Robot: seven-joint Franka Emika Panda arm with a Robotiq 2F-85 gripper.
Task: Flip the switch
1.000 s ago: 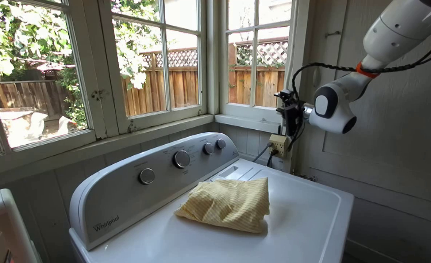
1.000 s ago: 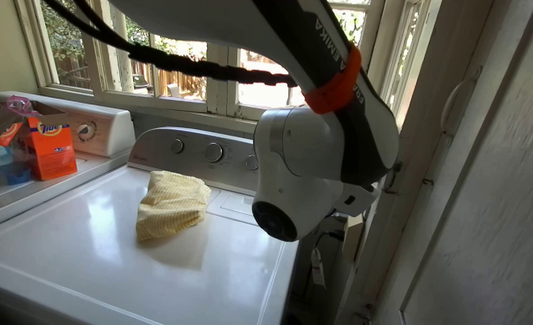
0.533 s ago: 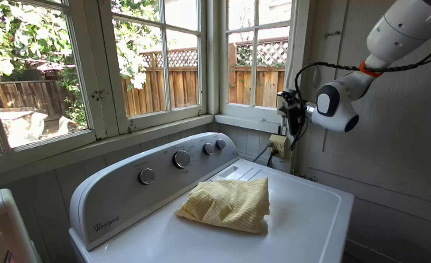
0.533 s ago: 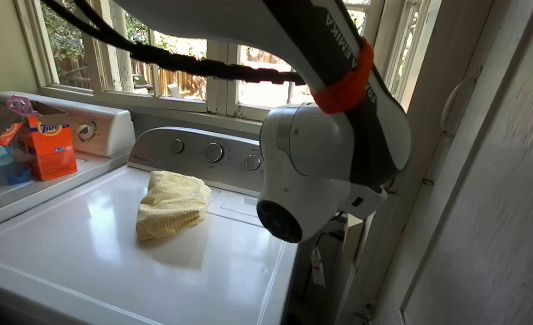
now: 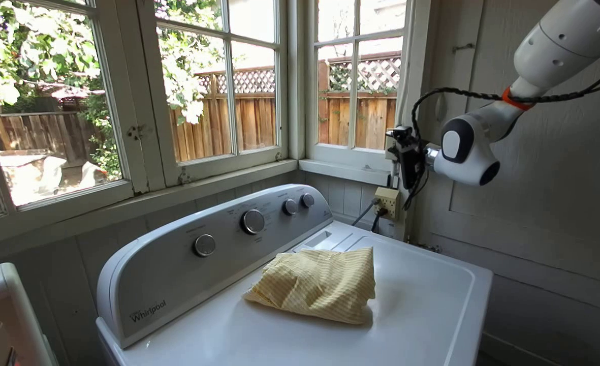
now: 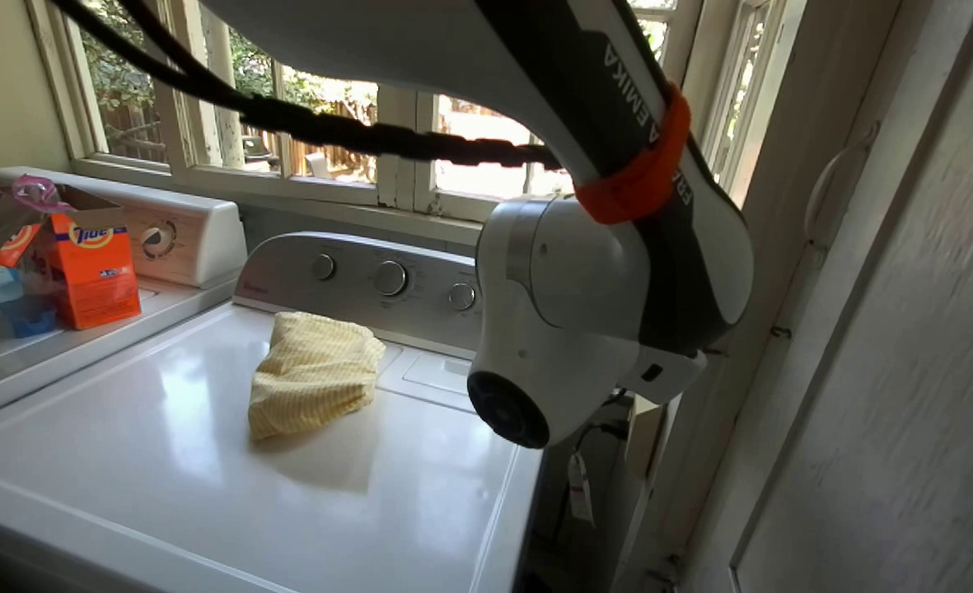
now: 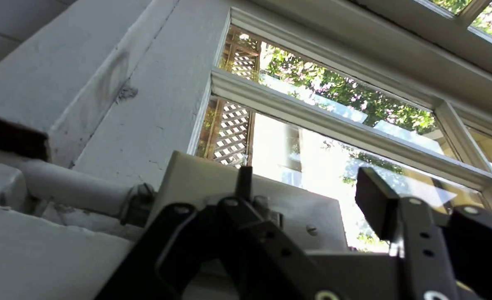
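Off the back-right corner of the washer top (image 5: 421,295), gripper (image 7: 307,187) spread, the switch (image 7: 295,208)—likely stiff—wants 1 central nudge.

the black gripper (image 7: 308,189) was seen with its fingers spread well apart. the switch (image 7: 296,208), an off-white plate seen aslant in the wrist view, was partly hidden by one finger; whether it was touched could not be told. a screw (image 7: 311,230) was exposed on its face. a pale pipe (image 7: 79,186) was seen beside the switch, and lattice (image 7: 231,129) and foliage (image 7: 350,89) were framed by a window (image 7: 337,123).
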